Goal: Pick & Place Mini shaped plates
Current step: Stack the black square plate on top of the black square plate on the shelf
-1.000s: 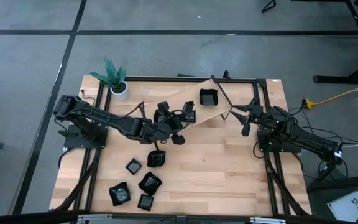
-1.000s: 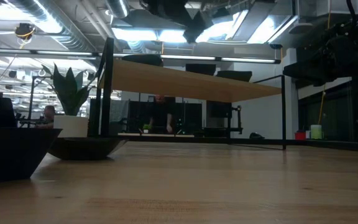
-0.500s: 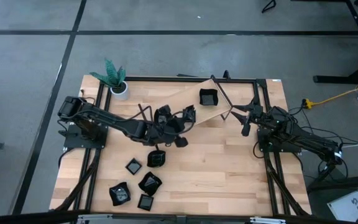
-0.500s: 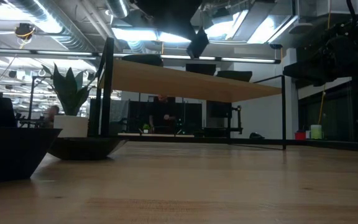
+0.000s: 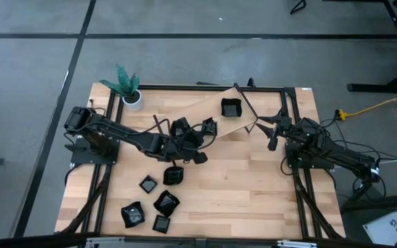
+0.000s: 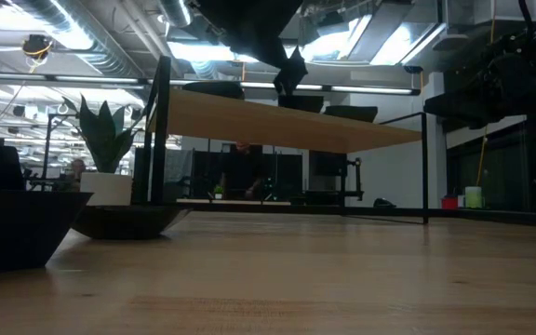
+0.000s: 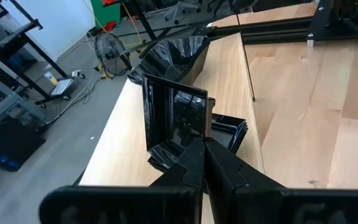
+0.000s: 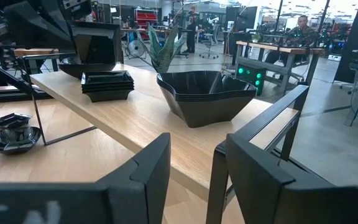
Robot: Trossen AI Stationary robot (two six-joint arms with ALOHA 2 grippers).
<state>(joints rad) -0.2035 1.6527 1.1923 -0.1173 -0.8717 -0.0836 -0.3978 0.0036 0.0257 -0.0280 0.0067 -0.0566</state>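
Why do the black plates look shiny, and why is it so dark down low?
Left wrist view: the square plate in the left gripper mirrors pale light. Low view: bright ceiling lights leave the near dish a dark shape.

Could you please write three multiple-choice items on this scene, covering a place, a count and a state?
1. Where is the white pot with a green plant?
A. far left corner of the wooden table
B. near right corner
C. raised wooden shelf

2. How many glossy black mini plates lie on the table's near left area?
A. one
B. five
C. twelve

3. What is the left tool doing?
A. shut on a glossy black square plate
B. open, empty
C. holding the plant

Answers: 1 A, the high view shows it there; 2 B, five lie there; 3 A, its wrist view shows the plate pinched.
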